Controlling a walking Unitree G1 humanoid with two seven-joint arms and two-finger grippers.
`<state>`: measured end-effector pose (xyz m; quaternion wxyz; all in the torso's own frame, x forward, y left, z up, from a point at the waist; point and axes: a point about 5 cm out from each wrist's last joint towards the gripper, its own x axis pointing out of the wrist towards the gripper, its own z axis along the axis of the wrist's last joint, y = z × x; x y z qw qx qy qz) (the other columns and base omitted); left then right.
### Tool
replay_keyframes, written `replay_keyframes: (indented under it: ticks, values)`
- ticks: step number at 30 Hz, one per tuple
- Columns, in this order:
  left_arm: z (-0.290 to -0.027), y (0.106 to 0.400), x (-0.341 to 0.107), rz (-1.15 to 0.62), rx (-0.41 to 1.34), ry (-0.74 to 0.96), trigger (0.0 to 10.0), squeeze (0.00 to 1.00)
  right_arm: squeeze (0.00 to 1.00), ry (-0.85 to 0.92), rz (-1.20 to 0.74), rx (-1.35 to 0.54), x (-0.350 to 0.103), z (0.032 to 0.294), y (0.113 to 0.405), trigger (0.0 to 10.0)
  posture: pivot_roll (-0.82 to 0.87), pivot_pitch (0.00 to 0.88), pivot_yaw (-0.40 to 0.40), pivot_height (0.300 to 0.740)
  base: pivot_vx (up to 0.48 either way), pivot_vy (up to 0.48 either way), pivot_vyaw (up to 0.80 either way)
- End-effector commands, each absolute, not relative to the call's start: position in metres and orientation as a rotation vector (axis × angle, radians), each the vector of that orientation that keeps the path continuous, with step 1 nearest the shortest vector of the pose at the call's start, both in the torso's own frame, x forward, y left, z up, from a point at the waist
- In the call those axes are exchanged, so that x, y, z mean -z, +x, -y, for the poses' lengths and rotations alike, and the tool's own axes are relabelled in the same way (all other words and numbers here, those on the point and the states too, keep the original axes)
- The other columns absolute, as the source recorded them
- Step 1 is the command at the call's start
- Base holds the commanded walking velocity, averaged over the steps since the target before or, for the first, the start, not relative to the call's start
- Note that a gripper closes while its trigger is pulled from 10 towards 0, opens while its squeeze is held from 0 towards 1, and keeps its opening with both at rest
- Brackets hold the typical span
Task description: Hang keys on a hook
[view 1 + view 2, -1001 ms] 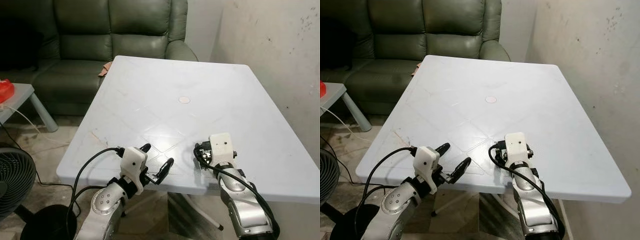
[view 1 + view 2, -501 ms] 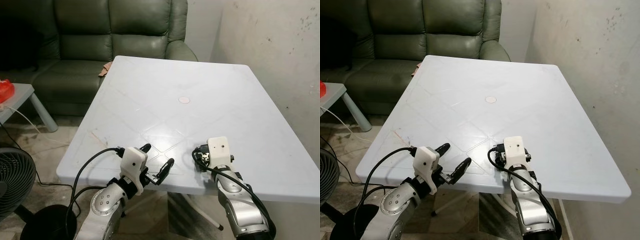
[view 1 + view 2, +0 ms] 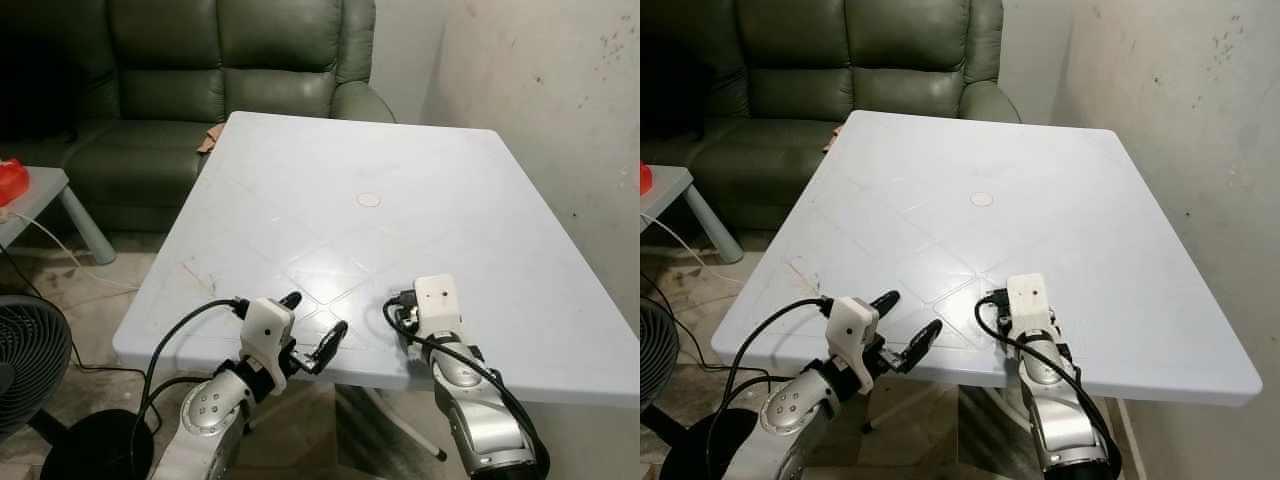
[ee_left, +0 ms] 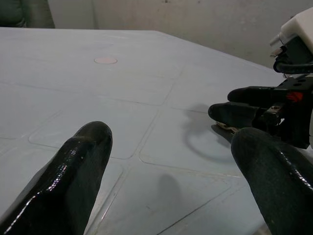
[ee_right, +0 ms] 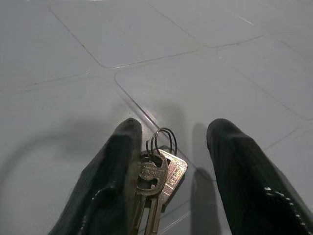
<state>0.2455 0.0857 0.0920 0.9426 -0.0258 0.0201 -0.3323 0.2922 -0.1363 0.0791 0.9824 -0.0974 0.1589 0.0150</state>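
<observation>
Right gripper (image 5: 168, 161) low over white table (image 3: 300, 180) near front edge, fingers (image 5: 244, 181) spread, keys (image 5: 159, 174) on ring lying between them, touching one finger. Left gripper (image 3: 312, 325) at front edge, fingers parted, holding nothing. Key blades cut off at frame edge.

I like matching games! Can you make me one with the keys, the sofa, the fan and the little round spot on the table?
Things:
1. keys
2. sofa
3. fan
4. round spot

Places:
A. on the floor, to the robot's left
B. near the middle of the white table
C. on the table between the right gripper fingers
D. behind the table's far end

Pairs: 1-C, 2-D, 3-A, 4-B
</observation>
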Motion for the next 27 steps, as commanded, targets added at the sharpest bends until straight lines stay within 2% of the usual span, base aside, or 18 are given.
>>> replay_keyframes:
  ticks: [1,6,7,9,10,11,12,13,14,15,16,17,18,25,26,27]
  values:
    - [-0.0843,0.2447,-0.0959,-0.031,0.680,-0.039,10.0,0.00,0.00,-0.201,-0.325,-0.029,-0.0780,0.1369,0.2915,0.0,0.03,0.000,-0.046,0.732,0.000,0.000,0.00]
    - [-0.0842,0.2442,-0.0960,-0.031,0.680,-0.039,10.0,0.00,0.00,-0.200,-0.326,-0.035,-0.0777,0.1366,0.2906,0.0,0.03,0.000,-0.047,0.732,0.000,0.000,0.00]
    - [-0.0842,0.2442,-0.0960,-0.031,0.680,-0.040,10.0,0.00,0.00,-0.199,-0.325,-0.040,-0.0778,0.1363,0.2905,0.4,0.03,0.000,-0.047,0.732,0.000,0.000,0.00]
    - [-0.0842,0.2443,-0.0958,-0.032,0.680,-0.040,10.0,0.00,0.00,-0.198,-0.325,-0.042,-0.0777,0.1362,0.2905,0.0,0.03,0.000,-0.047,0.732,0.000,0.000,0.00]
    - [-0.0843,0.2438,-0.0953,-0.034,0.680,-0.039,10.0,0.00,0.00,-0.202,-0.325,-0.038,-0.0775,0.1363,0.2900,0.2,0.03,0.000,-0.046,0.732,0.000,0.000,0.00]
    - [-0.0843,0.2437,-0.0951,-0.034,0.680,-0.039,10.0,0.00,0.00,-0.201,-0.325,-0.037,-0.0774,0.1363,0.2897,1.1,0.03,0.000,-0.046,0.732,0.000,0.000,0.00]
    - [-0.0843,0.2436,-0.0951,-0.035,0.681,-0.039,10.0,0.00,0.00,-0.199,-0.327,-0.038,-0.0772,0.1361,0.2895,1.6,0.03,0.000,-0.046,0.732,0.000,0.000,0.00]
    - [-0.0843,0.2436,-0.0951,-0.035,0.681,-0.039,10.0,0.00,0.00,-0.199,-0.327,-0.038,-0.0772,0.1361,0.2895,1.6,0.03,0.000,-0.046,0.732,0.000,0.000,0.00]
    - [-0.0844,0.2433,-0.0952,-0.035,0.681,-0.039,10.0,0.00,0.00,-0.197,-0.330,-0.037,-0.0769,0.1360,0.2892,2.9,0.03,0.000,-0.045,0.732,0.000,0.000,0.00]
    - [-0.0844,0.2433,-0.0952,-0.035,0.681,-0.039,10.0,0.00,0.00,-0.197,-0.330,-0.037,-0.0769,0.1360,0.2892,2.9,0.03,0.000,-0.045,0.732,0.000,0.000,0.00]
    - [-0.0844,0.2429,-0.0953,-0.036,0.682,-0.039,10.0,0.00,0.00,-0.195,-0.334,-0.037,-0.0765,0.1357,0.2889,8.4,0.03,0.000,-0.045,0.732,0.000,0.000,0.00]
    - [-0.0843,0.2426,-0.0952,-0.036,0.682,-0.039,10.0,0.00,0.00,-0.193,-0.331,-0.037,-0.0766,0.1356,0.2887,8.4,0.03,0.000,-0.045,0.732,0.000,0.000,0.00]
    - [-0.0842,0.2424,-0.0952,-0.037,0.682,-0.038,10.0,0.00,0.00,-0.192,-0.338,-0.049,-0.0760,0.1351,0.2887,10.0,0.03,0.000,-0.045,0.732,0.000,0.000,0.00]
    - [-0.0841,0.2417,-0.0945,-0.039,0.686,-0.036,10.0,0.00,0.00,-0.179,-0.340,-0.055,-0.0749,0.1348,0.2894,10.0,0.03,0.000,-0.042,0.732,0.000,0.000,0.00]
    - [-0.0839,0.2420,-0.0946,-0.040,0.686,-0.037,10.0,0.00,0.95,-0.150,-0.351,-0.059,-0.0742,0.1351,0.2898,10.0,0.03,0.000,-0.042,0.732,0.000,0.000,0.00]
    - [-0.0839,0.2420,-0.0946,-0.040,0.686,-0.037,10.0,0.00,0.95,-0.150,-0.351,-0.059,-0.0742,0.1351,0.2898,10.0,0.03,0.000,-0.042,0.732,0.000,0.000,0.00]
